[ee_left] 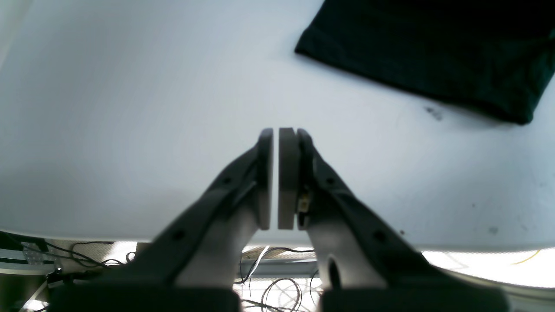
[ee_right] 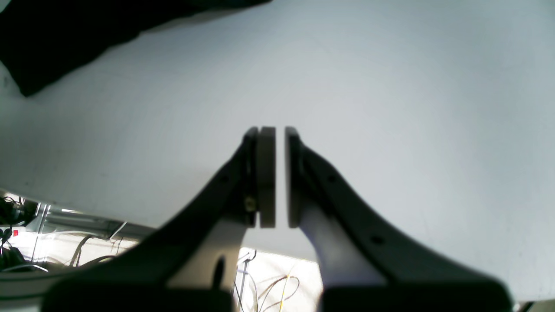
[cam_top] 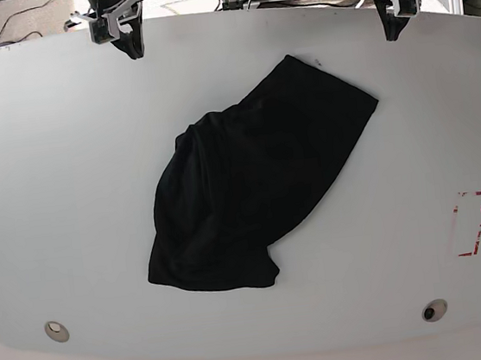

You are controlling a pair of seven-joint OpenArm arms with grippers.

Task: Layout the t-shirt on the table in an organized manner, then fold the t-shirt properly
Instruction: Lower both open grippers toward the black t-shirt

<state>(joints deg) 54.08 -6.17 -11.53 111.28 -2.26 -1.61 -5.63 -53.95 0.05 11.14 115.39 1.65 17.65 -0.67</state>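
T-shirts: one — the black t-shirt (cam_top: 254, 183)
Tables: one — the white table (cam_top: 57, 175)
Grippers: two — the left gripper (cam_top: 392, 34) and the right gripper (cam_top: 135, 51)
Round holes: two — one round hole (cam_top: 56, 330) and another round hole (cam_top: 433, 309)
Tape marks: one — the red tape mark (cam_top: 471, 223)

- The base view looks steeply down from high above the table (cam_top: 48, 167), taking in its near and far edges.
- Each wrist view sits low at the far edge, close behind its gripper, facing inward.
- All three views share the t-shirt's (cam_top: 250, 187) far end.
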